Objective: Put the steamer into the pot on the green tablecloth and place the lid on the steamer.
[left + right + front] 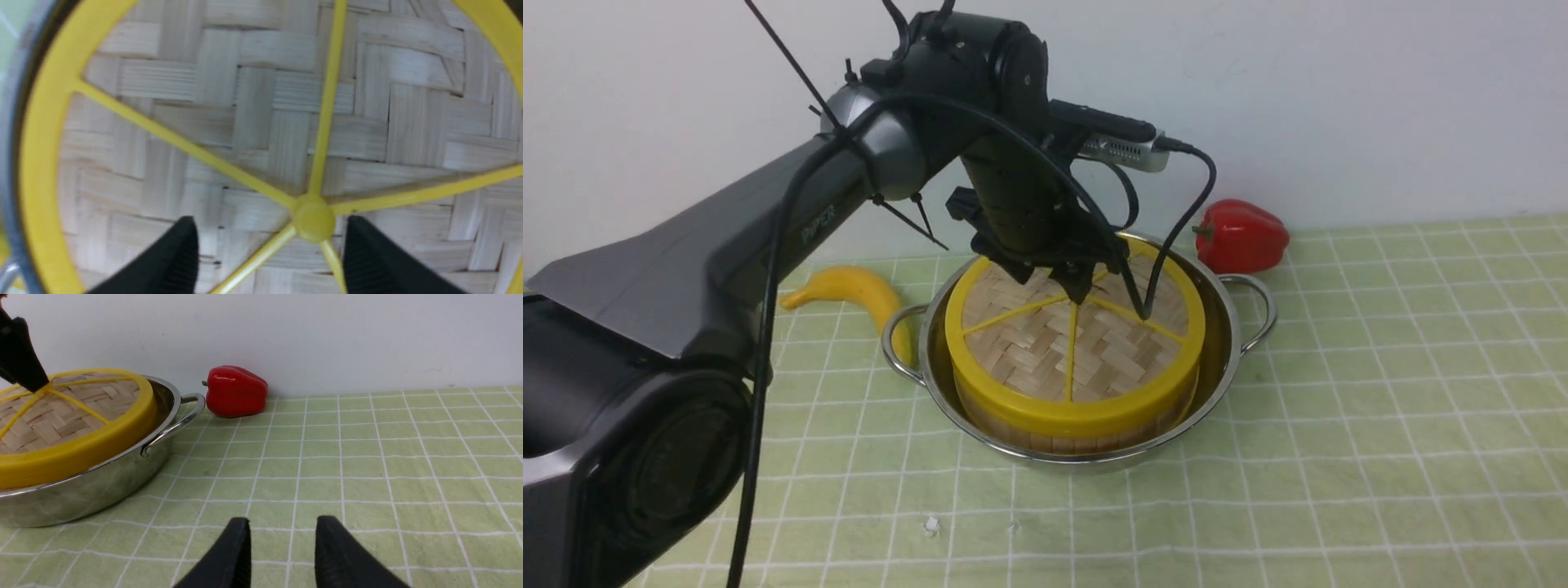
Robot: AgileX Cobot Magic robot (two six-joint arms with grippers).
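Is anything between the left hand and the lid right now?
Nothing visible. The left hand is open right over the lid, one finger on each side of its hub. The lid sits on the steamer in the pot.

Lid [1072, 336] atop steamer [1078, 429] in pot [1225, 327]

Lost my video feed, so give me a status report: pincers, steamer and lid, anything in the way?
Left pincer open over lid hub. Right pincer open, empty, low over green tablecloth. Lid on steamer, steamer in pot. Nothing in the way.
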